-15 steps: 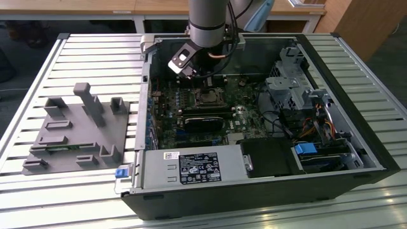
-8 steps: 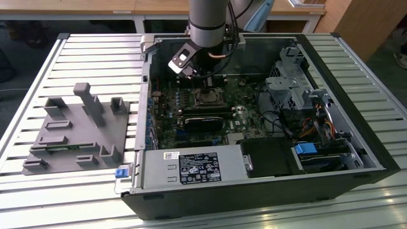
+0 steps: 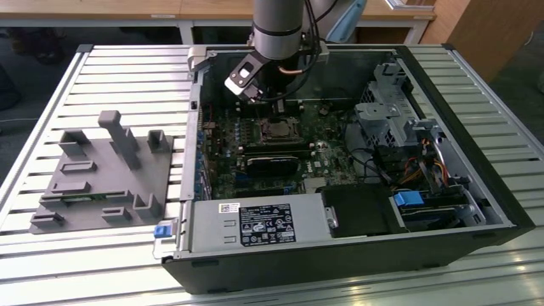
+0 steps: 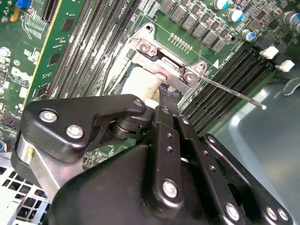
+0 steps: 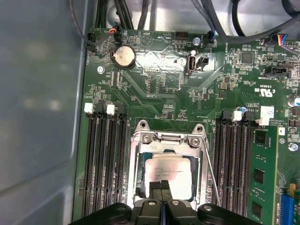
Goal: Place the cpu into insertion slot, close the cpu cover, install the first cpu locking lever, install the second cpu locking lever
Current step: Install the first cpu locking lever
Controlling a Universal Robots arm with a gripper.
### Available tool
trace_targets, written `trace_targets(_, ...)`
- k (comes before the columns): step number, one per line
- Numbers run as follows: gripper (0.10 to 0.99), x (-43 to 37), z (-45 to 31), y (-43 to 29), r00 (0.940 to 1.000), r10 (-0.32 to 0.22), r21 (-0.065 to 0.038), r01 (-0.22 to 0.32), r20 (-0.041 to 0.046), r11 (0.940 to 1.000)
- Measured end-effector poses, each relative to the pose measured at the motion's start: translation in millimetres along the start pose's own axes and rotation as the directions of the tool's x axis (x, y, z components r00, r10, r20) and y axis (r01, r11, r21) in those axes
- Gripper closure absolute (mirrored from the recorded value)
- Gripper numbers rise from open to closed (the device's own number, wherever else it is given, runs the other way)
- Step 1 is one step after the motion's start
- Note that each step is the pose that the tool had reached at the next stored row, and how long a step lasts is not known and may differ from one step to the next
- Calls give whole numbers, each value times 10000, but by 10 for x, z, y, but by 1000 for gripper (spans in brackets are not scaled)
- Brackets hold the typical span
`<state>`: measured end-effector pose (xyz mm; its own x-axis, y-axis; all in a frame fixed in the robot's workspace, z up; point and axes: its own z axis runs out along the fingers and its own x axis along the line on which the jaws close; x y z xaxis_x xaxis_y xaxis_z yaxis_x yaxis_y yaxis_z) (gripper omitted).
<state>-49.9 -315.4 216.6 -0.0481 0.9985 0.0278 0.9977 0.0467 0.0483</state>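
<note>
The cpu [image 5: 168, 169], a flat square chip with its silvery-grey top upward, lies seated in the insertion slot [image 5: 140, 182]. The cpu cover [image 5: 168, 143], a silvery metal frame, surrounds it. One thin locking lever [image 5: 210, 168] runs alongside.

I log: computer case [image 3: 340, 271] on slatted table [image 3: 119, 70]; parts stand [image 3: 93, 185] beside it, at the exterior view's left. Inside the case, chip [image 5: 168, 171] in socket [image 5: 142, 180], cover [image 5: 166, 139] over it, memory slots [image 5: 105, 159] on both flanks.
</note>
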Motion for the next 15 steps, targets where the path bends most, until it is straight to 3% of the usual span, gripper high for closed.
trace_targets(6,980,3,-123,6,10000,0,1,0,1,10000)
trace_targets(15,980,11,-392,19,10000,0,-3,0,0,10000)
